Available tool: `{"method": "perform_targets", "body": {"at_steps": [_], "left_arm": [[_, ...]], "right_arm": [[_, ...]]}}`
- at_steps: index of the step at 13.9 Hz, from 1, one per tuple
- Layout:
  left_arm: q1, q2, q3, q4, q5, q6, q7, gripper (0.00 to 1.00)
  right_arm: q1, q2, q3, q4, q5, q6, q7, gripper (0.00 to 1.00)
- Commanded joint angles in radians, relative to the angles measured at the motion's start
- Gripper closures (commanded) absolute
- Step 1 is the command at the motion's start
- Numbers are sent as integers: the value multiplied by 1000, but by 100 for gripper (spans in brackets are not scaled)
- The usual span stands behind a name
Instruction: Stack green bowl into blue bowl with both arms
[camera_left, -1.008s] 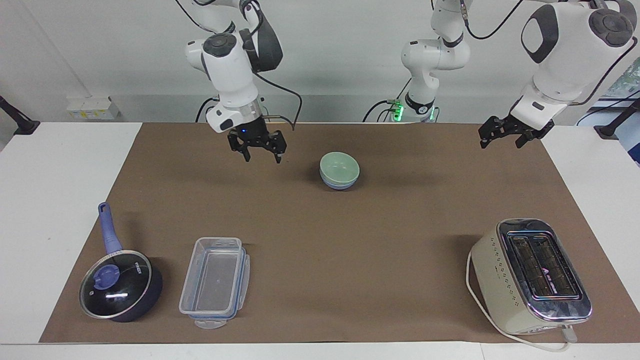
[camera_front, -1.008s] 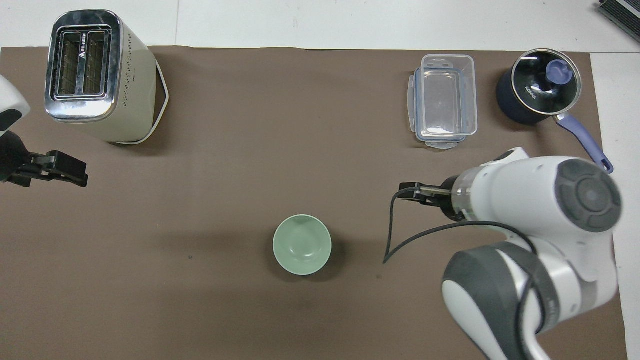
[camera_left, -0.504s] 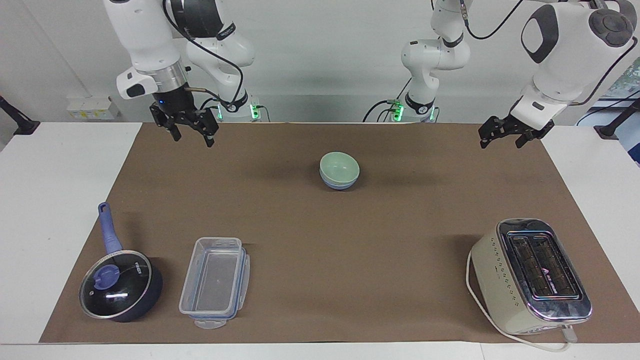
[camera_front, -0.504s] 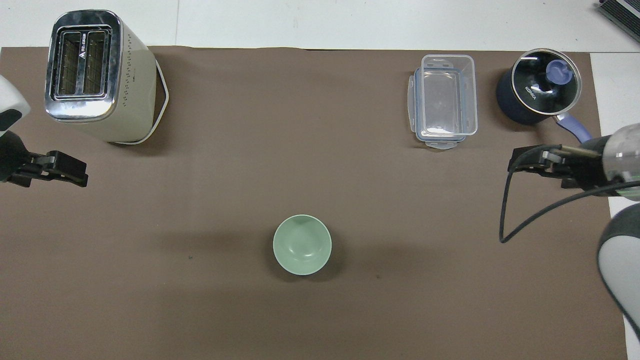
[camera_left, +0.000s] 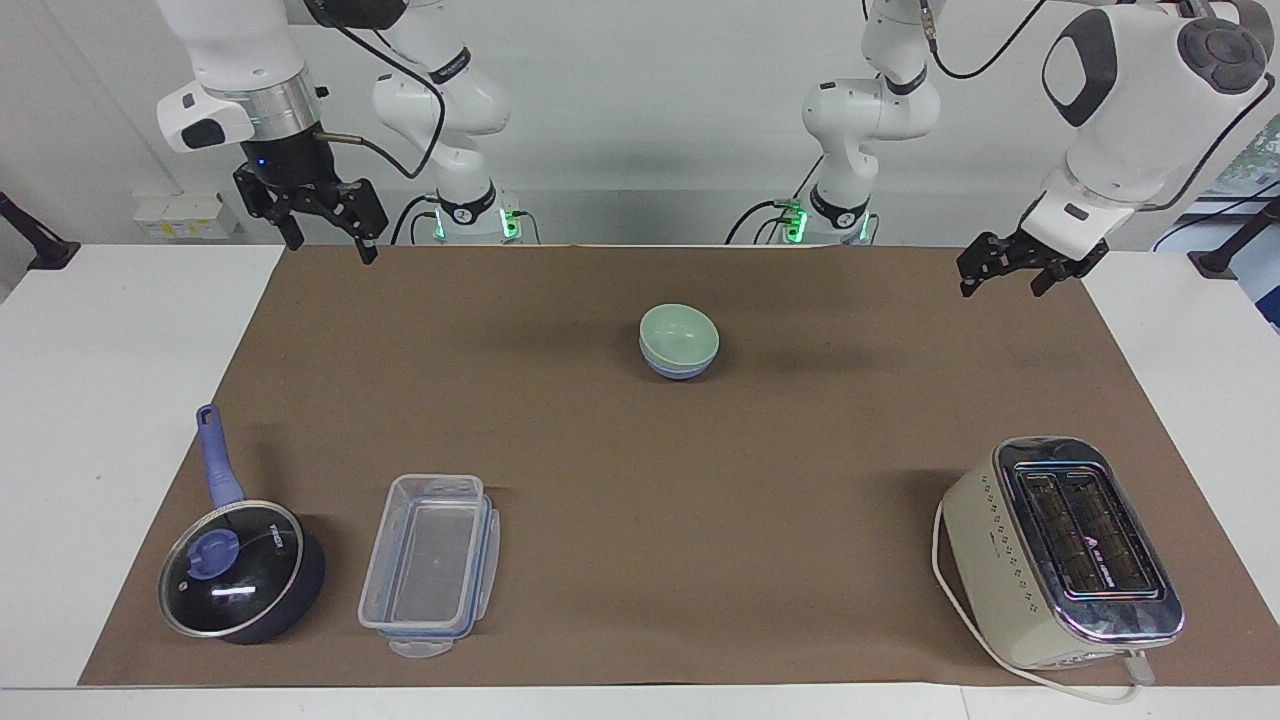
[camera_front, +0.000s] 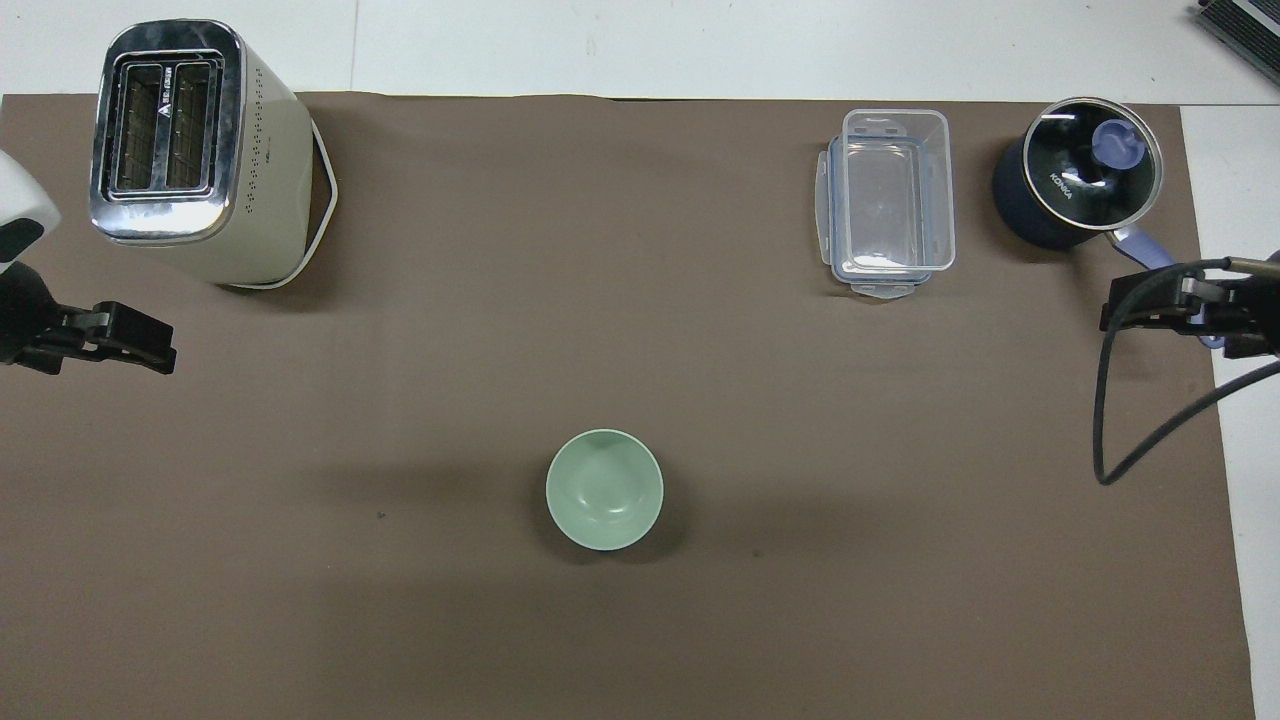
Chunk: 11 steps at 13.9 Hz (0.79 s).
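Note:
The green bowl sits nested inside the blue bowl in the middle of the brown mat. From overhead the blue bowl is hidden beneath it. My right gripper hangs open and empty over the mat's edge at the right arm's end, well away from the bowls. Over the mat's edge at the left arm's end, my left gripper is raised, open and holding nothing. Neither gripper touches a bowl.
A cream toaster stands at the left arm's end, farther from the robots. A clear plastic container and a dark blue lidded saucepan stand at the right arm's end.
My right gripper has swung up and away from beside the stacked bowls to the right arm's end of the mat. The left arm and the bowls have not moved.

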Motion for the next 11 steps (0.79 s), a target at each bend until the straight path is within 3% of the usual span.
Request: {"method": "perform_targets", "body": {"at_steps": [1,11], "left_arm": [[7,-4,-2,14,8,-20,6,0],[7,-4,-2,14,8,-20,6,0]], "right_arm": [[-17,55,16,85,-11,-46,-33,0],[-12,38,15,38,0,-26,-40,0]]}}
